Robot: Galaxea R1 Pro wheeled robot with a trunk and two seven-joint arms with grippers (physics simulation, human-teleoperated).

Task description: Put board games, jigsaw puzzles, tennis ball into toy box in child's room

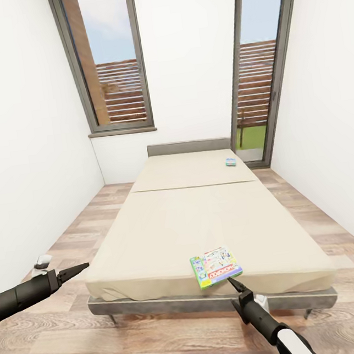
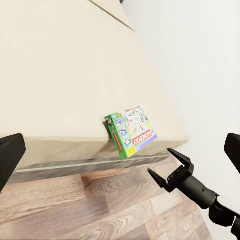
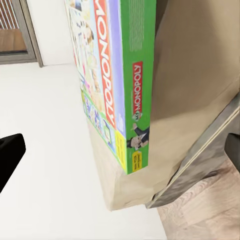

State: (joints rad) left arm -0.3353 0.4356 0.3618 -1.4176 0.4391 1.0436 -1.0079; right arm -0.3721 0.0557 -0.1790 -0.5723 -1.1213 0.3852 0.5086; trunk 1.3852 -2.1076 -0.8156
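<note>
A Monopoly board game [image 1: 216, 268] lies flat at the near edge of the bed [image 1: 166, 222], its green side facing out. My right gripper [image 1: 232, 282] hovers just in front of that edge, open, with the box [image 3: 120, 85] close ahead between its spread fingers [image 3: 7, 155]. The left wrist view shows the same box [image 2: 131, 131] and the right gripper [image 2: 160, 161] apart from it, jaws parted. A second, small board game [image 1: 230, 162] rests far up the bed on the right. My left gripper [image 1: 77, 269] is open beside the bed's near left corner, holding nothing.
The bed frame [image 1: 203, 304] runs across in front of me over a wood floor [image 1: 109, 346]. White walls close in on both sides. Tall windows [image 1: 110, 63] stand behind the bed, with floor strips along each side of it.
</note>
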